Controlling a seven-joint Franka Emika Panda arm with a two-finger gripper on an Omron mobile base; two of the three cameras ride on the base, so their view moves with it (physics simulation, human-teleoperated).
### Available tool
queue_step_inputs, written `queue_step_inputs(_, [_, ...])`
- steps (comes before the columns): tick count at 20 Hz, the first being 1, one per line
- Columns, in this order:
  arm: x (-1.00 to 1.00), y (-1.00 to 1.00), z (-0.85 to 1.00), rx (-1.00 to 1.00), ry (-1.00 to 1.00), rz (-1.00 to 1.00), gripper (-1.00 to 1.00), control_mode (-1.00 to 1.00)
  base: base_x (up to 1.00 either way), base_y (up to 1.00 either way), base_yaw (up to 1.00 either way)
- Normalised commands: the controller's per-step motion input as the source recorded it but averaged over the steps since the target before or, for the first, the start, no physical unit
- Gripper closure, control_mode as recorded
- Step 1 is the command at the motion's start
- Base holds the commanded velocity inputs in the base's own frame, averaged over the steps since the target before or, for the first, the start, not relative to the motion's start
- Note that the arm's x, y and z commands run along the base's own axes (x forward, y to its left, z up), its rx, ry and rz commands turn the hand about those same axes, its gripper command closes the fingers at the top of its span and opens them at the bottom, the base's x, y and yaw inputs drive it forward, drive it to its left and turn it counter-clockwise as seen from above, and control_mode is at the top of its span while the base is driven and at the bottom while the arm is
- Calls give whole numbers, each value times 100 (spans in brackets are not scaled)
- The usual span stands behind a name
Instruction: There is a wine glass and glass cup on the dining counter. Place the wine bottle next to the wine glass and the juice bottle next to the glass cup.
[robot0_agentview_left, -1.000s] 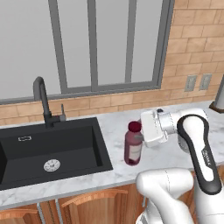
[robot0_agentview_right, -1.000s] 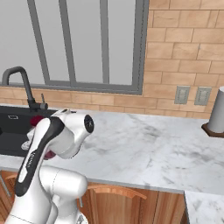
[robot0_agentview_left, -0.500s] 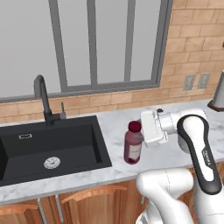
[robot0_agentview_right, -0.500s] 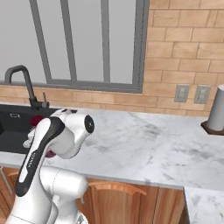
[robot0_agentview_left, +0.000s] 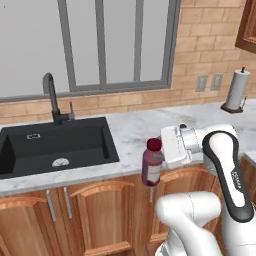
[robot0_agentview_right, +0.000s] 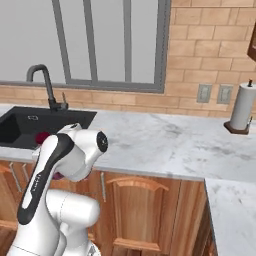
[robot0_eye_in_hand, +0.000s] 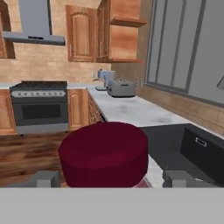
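The gripper (robot0_agentview_left: 159, 159) is clamped on the juice bottle (robot0_agentview_left: 151, 163), with its jaws set wide around the body just under the maroon cap (robot0_agentview_left: 154, 144). In the left base view the bottle stands upright and hangs in the air in front of the edge of the marble counter (robot0_agentview_left: 135, 127), so that its lower part is seen against the wooden cabinet doors (robot0_agentview_left: 95, 215) below the counter; it does not rest on any surface. It is to the right of the black sink (robot0_agentview_left: 55, 142), and the dark faucet (robot0_agentview_left: 51, 97) rises behind the sink under the window (robot0_agentview_left: 100, 42). A paper towel holder (robot0_agentview_left: 236, 90) stands far to the right on the counter, against the brick wall (robot0_agentview_left: 210, 45). In the right base view the white arm covers most of the bottle, and only a little of the maroon cap (robot0_agentview_right: 42, 137) and of the dark red body shows at its left side, near the sink (robot0_agentview_right: 35, 125). In the hand view the round maroon cap (robot0_eye_in_hand: 104, 151) is very close, and the two fingertips (robot0_eye_in_hand: 46, 178) stand one on each side of it. Behind it are the stove (robot0_eye_in_hand: 39, 107), a toaster (robot0_eye_in_hand: 121, 89) on the counter, and the wall cabinets (robot0_eye_in_hand: 85, 33).
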Motion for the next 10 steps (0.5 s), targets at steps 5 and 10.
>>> queue_step_inputs(5, [0, 0, 0, 0, 0, 0, 100, 100, -53, 15, 51])
queue_step_inputs(10, [0, 0, 0, 0, 0, 0, 100, 100, -7, 1, 100])
